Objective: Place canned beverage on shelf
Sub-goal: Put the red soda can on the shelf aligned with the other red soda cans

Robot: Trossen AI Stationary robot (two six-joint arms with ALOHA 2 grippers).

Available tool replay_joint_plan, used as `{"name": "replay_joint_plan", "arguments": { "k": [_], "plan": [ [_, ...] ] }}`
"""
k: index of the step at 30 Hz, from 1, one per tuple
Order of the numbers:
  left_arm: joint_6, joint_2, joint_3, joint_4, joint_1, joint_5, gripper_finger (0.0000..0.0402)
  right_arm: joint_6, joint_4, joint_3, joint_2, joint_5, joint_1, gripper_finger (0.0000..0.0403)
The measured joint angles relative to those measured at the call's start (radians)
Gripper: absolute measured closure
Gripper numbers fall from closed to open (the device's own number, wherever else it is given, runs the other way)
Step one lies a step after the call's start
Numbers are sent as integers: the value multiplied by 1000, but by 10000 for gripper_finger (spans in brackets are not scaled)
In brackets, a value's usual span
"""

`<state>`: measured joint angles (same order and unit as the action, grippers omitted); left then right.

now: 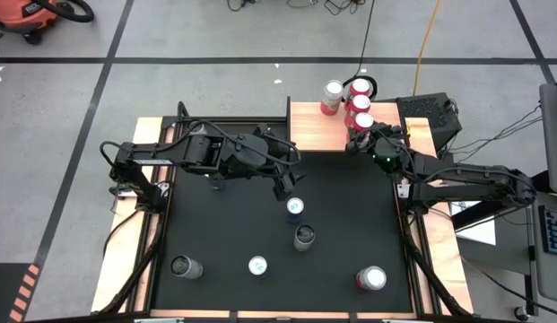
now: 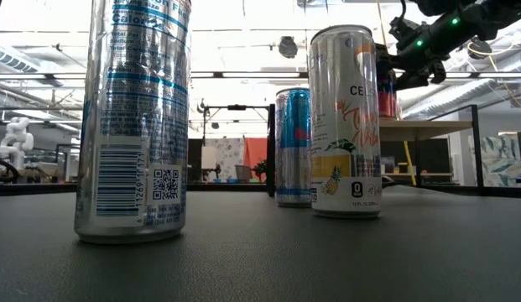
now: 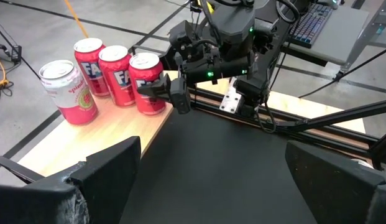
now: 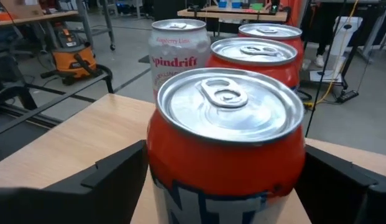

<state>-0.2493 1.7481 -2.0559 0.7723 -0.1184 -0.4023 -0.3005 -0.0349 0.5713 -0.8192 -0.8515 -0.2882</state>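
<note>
Right gripper at upper right of the high view, fingers spread around a red Fanta can standing on the shelf, grip unclear. Left gripper wide open, empty, mid-frame above the black mat.

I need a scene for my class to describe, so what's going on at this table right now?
The right gripper is at the shelf, its fingers either side of a red can that stands beside three others. The left gripper hangs open above the black table, where several more cans wait.

Right gripper fingers parted, arm extended; left gripper spread wide mid-table.
</note>
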Motion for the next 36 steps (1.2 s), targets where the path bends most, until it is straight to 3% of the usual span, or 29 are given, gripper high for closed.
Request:
{"name": "replay_joint_plan", "arguments": {
  "k": [17,25,32,36],
  "plan": [
    [-6,0,0,3,0,0,2,-1,8,1,47,19,0,51],
    [-8,0,0,33,0,0,2,1,20,3,127,127,2,50],
    [-33,0,0,34,0,0,2,118,4,105,183,145,2,50],
    [-34,0,0,42,0,0,2,186,-91,194,185,151,3,50]
  ]
}}
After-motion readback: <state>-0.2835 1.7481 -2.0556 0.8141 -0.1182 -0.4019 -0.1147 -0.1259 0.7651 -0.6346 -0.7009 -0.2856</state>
